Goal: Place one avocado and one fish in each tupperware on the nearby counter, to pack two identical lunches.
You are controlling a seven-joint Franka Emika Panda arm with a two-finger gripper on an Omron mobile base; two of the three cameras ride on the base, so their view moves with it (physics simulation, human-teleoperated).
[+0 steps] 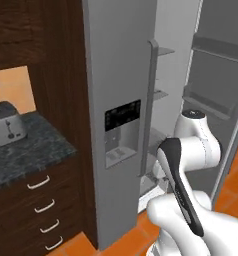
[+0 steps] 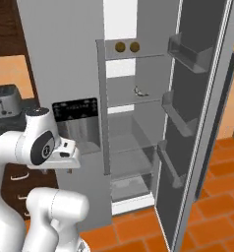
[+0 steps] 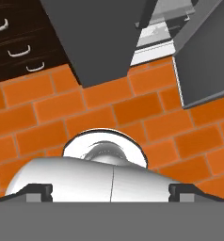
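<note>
With its gripper (image 3: pixel 110 192) spread wide and empty, the arm faced the open fridge (image 2: pixel 138 128), where 2 avocados (image 2: pixel 127 47) sat on the top shelf, so reaching up seemed next.

Grey fridge (image 2: pixel 65 59) with door (image 2: pixel 197 123) open (shelves showing), toaster (image 1: pixel 6 125), orange brick floor (image 3: pixel 109 108)

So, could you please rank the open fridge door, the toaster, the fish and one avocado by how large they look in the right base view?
1. open fridge door, by far the largest.
2. toaster, partly cut off at the left edge.
3. fish and avocado: both tiny and too alike to rank.
</note>
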